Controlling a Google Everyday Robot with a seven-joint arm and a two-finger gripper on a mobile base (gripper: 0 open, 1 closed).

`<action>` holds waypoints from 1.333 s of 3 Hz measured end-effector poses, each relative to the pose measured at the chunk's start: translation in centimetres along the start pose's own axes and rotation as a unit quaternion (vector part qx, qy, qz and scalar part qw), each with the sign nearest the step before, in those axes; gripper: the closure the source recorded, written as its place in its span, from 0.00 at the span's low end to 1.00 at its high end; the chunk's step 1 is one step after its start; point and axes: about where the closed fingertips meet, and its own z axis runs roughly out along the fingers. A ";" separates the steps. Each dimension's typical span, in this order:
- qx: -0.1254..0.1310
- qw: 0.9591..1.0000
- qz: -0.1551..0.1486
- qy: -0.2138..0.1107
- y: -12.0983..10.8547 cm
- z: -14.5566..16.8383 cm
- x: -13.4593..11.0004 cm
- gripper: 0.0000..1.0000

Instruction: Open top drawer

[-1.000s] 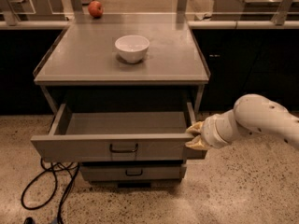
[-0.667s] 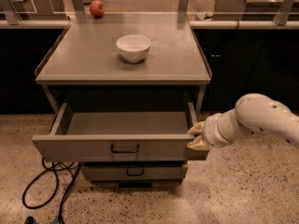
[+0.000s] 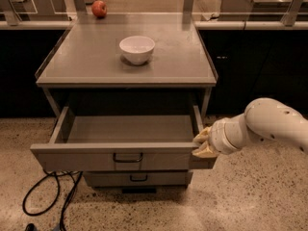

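The top drawer point(image 3: 120, 155) of the grey metal cabinet stands pulled out, showing a plain grey inside. Its small dark wire handle point(image 3: 128, 158) is at the centre of the front. My gripper point(image 3: 203, 144) is at the right end of the drawer front, at its top corner. The two tan fingers point(image 3: 202, 135) are closed on the front's top edge. The white arm point(image 3: 269, 126) reaches in from the right. A narrower lower drawer point(image 3: 137, 178) is closed beneath it.
A white bowl point(image 3: 137, 48) sits on the cabinet top point(image 3: 86, 61). A red apple point(image 3: 99, 8) lies on the counter behind. A black cable point(image 3: 48, 196) loops on the speckled floor at the lower left. Dark cabinets stand on both sides.
The view has shifted slightly. The drawer stays pulled out and my gripper stays at its right front corner.
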 end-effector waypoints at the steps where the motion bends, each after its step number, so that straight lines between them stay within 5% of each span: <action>1: -0.003 1.000 0.000 0.004 2.2 -1.1 0.9 1.00; 4: 0.000 1.000 -0.003 0.001 4.9 -2.2 1.8 1.00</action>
